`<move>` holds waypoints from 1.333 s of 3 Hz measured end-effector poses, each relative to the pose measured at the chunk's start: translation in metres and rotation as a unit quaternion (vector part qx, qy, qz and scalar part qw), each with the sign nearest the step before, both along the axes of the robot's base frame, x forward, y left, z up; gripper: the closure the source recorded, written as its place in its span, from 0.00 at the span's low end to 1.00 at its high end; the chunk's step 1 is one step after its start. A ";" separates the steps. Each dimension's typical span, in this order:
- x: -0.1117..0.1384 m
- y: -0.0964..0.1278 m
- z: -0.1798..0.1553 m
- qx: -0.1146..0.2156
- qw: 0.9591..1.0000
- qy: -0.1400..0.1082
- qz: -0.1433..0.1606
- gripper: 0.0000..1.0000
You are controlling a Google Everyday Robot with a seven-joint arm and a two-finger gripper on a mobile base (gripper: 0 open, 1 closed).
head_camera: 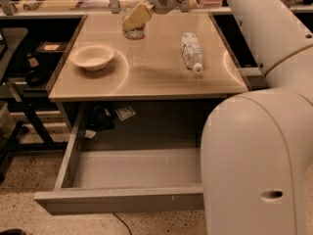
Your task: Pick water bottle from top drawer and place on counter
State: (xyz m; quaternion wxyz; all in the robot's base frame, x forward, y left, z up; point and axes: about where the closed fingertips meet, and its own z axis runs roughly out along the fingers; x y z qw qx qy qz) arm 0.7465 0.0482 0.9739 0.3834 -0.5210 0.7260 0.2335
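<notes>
The gripper [136, 16] is seen at the top centre of the frame, reached in from the upper right on a white arm [264, 28]. It is set over the upper part of the water bottle [135, 50], whose neck and cap are hidden behind it. The gripper is clamped on the water bottle.

The water bottle is held upright over the counter [161, 80], in the upper centre-left of the frame, well above the drawer [117, 199]. A pale bowl [93, 57] is found on the counter to the left of it, near but apart. A labelled bottle [191, 49] is laid on its side to the right, its white cap pointed toward the counter's front edge.

The drawer is shown pulled out across the lower part of the frame, its flat front panel nearest the bottom edge. Its right end is covered by the robot's white body [254, 165], by which the lower right is filled.

In the shadowed space under the counter, a small card [125, 112] and some dark items are made out. A speckled floor [19, 180] is seen at the lower left.
</notes>
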 end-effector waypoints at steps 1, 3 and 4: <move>0.011 -0.005 -0.012 -0.013 1.000 0.005 -0.003 1.00; 0.012 -0.018 -0.026 -0.030 0.999 0.022 -0.005 1.00; 0.012 -0.019 -0.027 -0.031 0.999 0.024 -0.005 1.00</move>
